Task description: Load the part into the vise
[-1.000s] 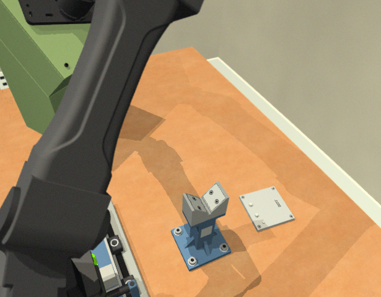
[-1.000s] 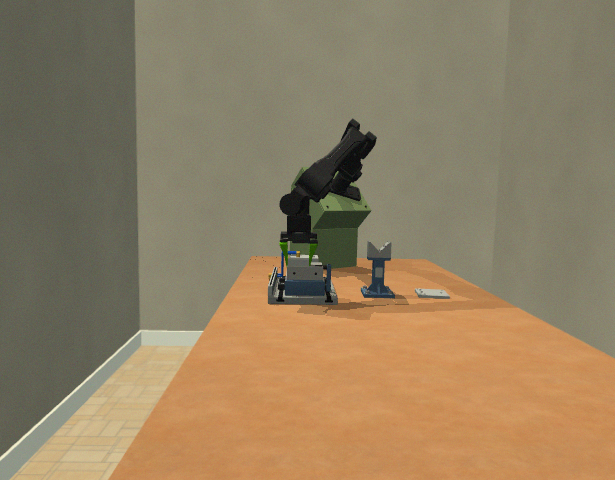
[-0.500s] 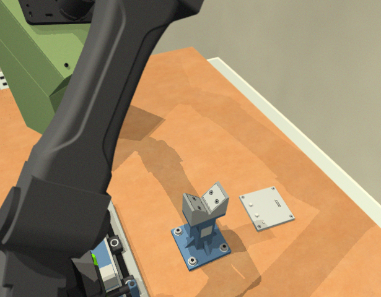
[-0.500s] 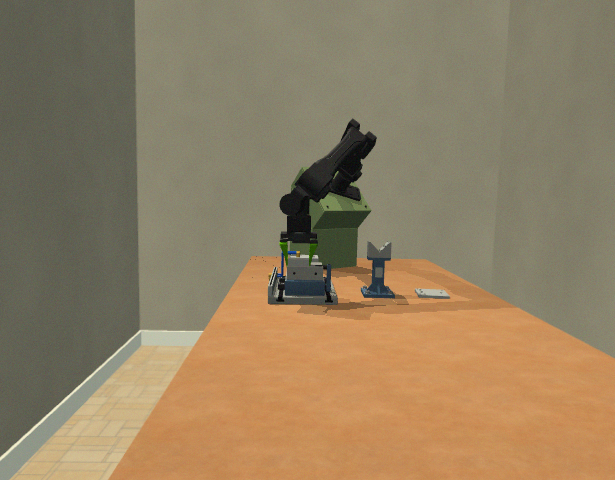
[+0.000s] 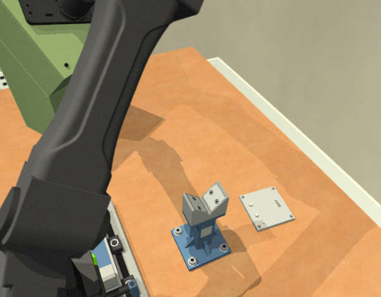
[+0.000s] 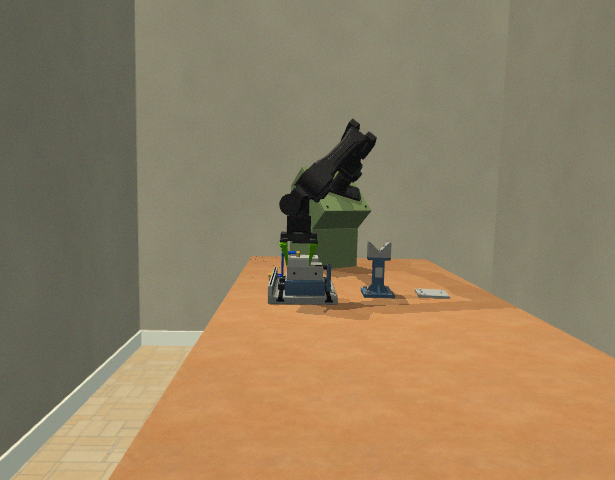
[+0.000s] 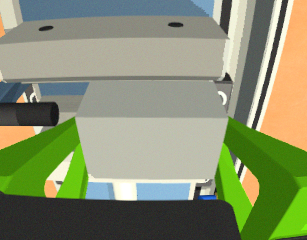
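1. Between the green fingers of the claw (image 7: pixel 153 160) sits the grey block (image 7: pixel 153 127), clamped on its two sides with the fingers spread about halfway.
2. Just beyond the block, a grey vise jaw (image 7: pixel 109 47) with two holes on top runs across the wrist view; the block's far edge lies close against it, though contact is unclear.
3. At the left, a dark short rod (image 7: pixel 23 114) points toward the block.
4. On the desk (image 5: pixel 215 127), well apart from the vise (image 6: pixel 302 286), stand the V-block (image 5: pixel 204 204) and the bare grey plate (image 5: pixel 267 207).
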